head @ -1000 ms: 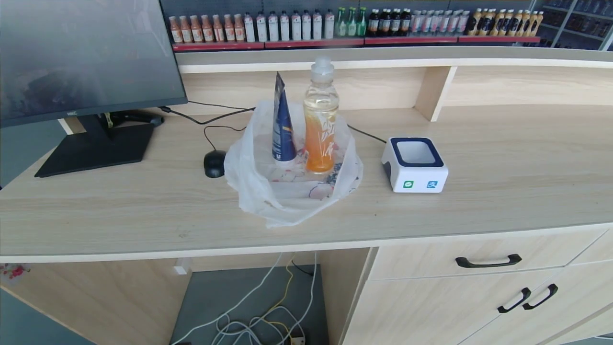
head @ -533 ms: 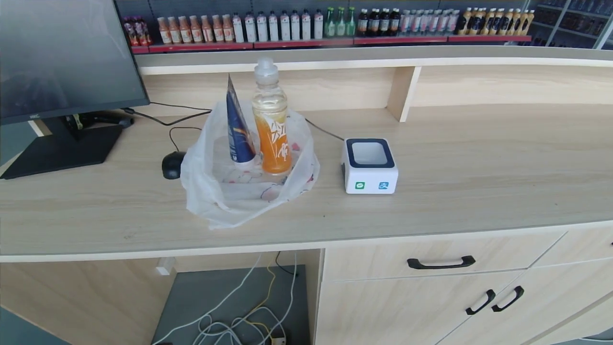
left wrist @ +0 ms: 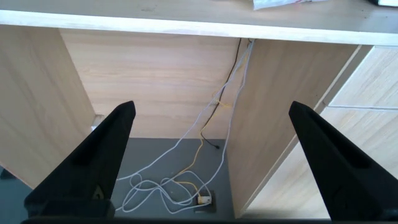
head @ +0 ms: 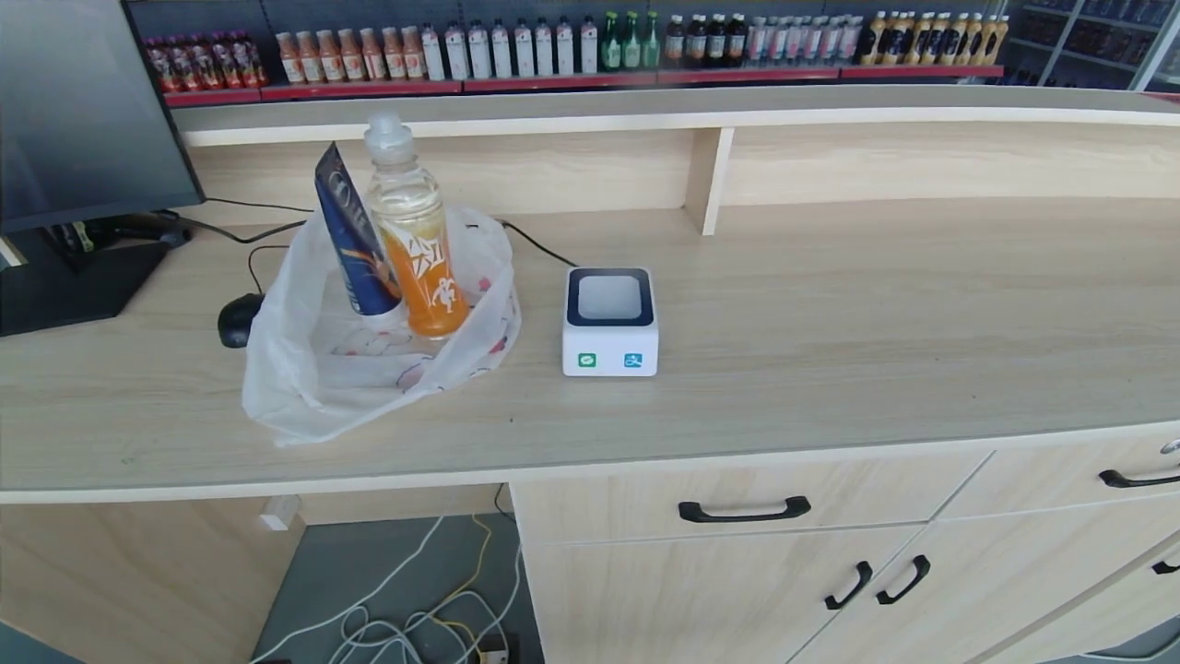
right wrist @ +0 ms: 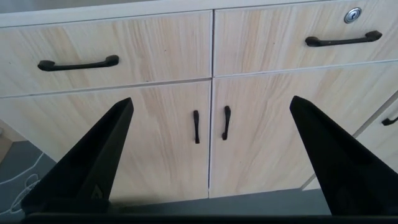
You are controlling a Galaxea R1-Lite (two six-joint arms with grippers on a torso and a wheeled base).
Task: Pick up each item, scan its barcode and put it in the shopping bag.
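While upright, bottle [head: 417, 254] in shopping bag [head: 300, 392].

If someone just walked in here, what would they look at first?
Probably the tall clear plastic bottle of orange drink, standing upright beside a dark blue tube inside the floppy white plastic shopping bag on the pale wooden counter. Right of the bag sits a small white scanner box with a dark blue top.
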